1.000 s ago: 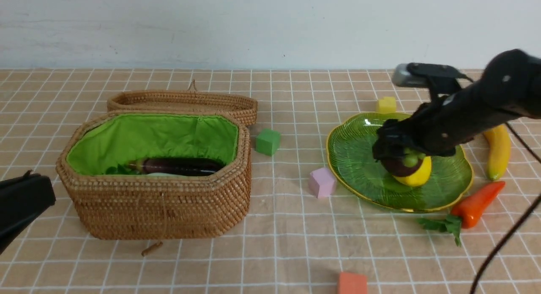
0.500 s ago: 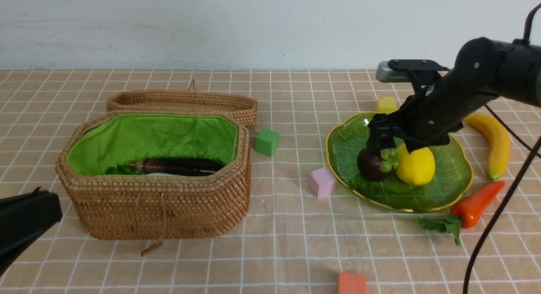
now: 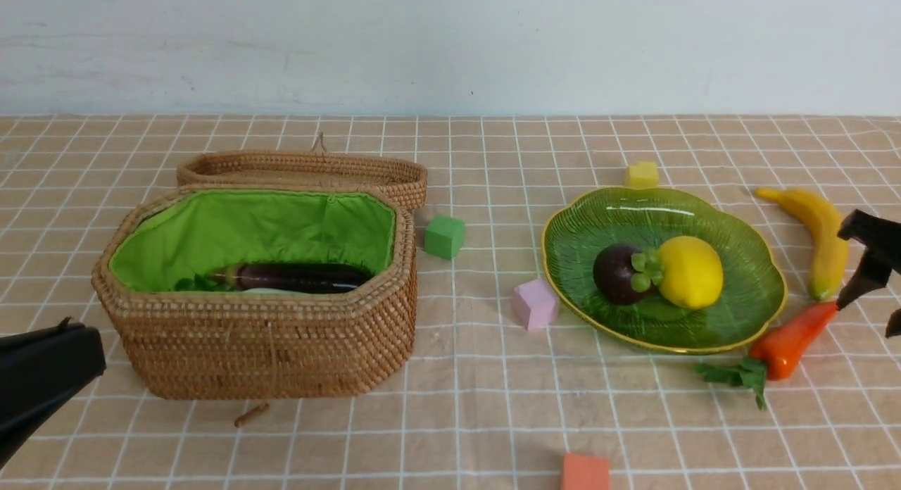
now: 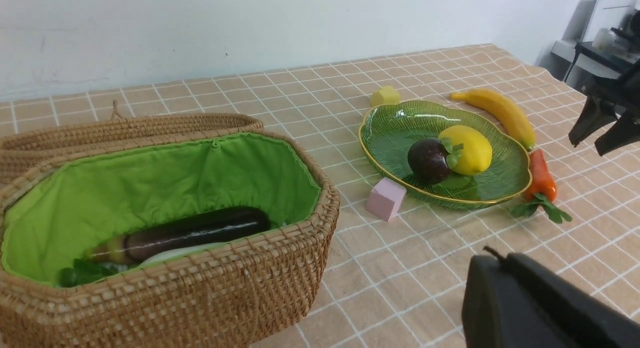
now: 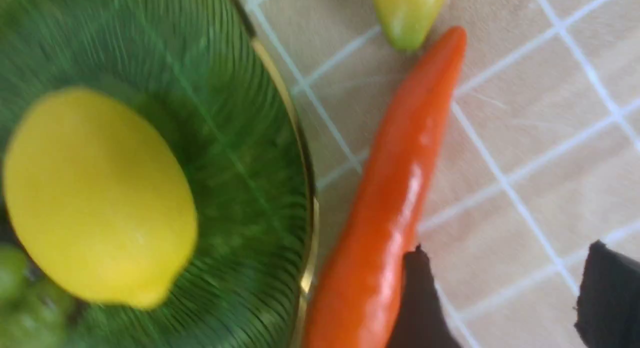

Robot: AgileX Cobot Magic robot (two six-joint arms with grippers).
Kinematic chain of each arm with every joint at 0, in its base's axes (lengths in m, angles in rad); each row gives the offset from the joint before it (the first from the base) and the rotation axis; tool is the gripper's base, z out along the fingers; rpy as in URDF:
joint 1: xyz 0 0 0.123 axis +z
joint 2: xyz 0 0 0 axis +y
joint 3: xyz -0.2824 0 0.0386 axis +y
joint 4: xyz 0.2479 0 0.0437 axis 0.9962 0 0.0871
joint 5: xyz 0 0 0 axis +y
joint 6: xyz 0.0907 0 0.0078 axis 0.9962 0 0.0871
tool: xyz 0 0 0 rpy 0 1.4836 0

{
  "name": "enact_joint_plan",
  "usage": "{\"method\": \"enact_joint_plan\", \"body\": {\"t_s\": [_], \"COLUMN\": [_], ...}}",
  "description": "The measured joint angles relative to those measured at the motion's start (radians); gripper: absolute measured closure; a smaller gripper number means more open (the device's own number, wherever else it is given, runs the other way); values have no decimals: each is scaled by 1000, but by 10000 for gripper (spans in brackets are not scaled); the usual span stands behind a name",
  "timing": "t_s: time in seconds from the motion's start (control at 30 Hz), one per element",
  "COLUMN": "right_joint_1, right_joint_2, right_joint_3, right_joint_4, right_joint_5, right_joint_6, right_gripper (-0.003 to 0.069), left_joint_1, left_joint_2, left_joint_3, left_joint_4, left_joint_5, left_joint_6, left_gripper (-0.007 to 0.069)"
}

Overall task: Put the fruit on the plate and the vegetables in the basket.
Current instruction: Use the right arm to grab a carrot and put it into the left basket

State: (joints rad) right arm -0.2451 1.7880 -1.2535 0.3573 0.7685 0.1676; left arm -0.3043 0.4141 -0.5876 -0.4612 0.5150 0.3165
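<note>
At the far left the left gripper is held high over the checked tablecloth, its jaws pressed together with nothing in them. Next comes the wicker basket with its green lining, and inside it the dark purple eggplant lies lengthwise on top of the white radish, of which only a pale sliver and some green leaves show. The shallow woven lid lies just behind the basket. A green cube stands to the basket's right, a pink cube sits just beside the near-left edge of the plate, and an orange cube is at the front edge of the view. On the green plate the mangosteen and the lemon rest side by side, touching, with the mangosteen on the left. A yellow cube sits just behind the plate. The banana lies on the cloth to the right of the plate, green tip toward the front, and the carrot lies against the plate's near-right rim, leaves toward the front. At the far right the right gripper is above the carrot's tip, its jaws spread apart and empty, one finger close alongside the carrot
</note>
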Motion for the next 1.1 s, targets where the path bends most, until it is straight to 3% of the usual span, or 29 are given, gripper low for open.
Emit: {"method": "enact_joint_plan", "body": {"t_s": [0.2, 0.43, 0.67, 0.77, 1.1], "right_joint_1": [-7, -7, -7, -7, -7], "right_joint_2": [127, 211, 213, 213, 197], "right_joint_3": [-35, -83, -90, -96, -105], "right_joint_4": [138, 140, 19, -29, -72], "right_joint_5": [-90, -90, -33, 19, 168], "right_joint_6": [-95, -105, -107, -107, -153], "right_gripper": [181, 180, 292, 400, 404], "left_joint_1": [0, 0, 0, 0, 0], "left_joint_2": [0, 0, 0, 0, 0], "left_joint_3": [0, 0, 0, 0, 0], "left_joint_4": [0, -19, -31, -31, -27], "left_joint_5": [7, 10, 27, 34, 55], "left_joint_6": [0, 0, 0, 0, 0], "left_gripper": [637, 634, 630, 630, 630]}}
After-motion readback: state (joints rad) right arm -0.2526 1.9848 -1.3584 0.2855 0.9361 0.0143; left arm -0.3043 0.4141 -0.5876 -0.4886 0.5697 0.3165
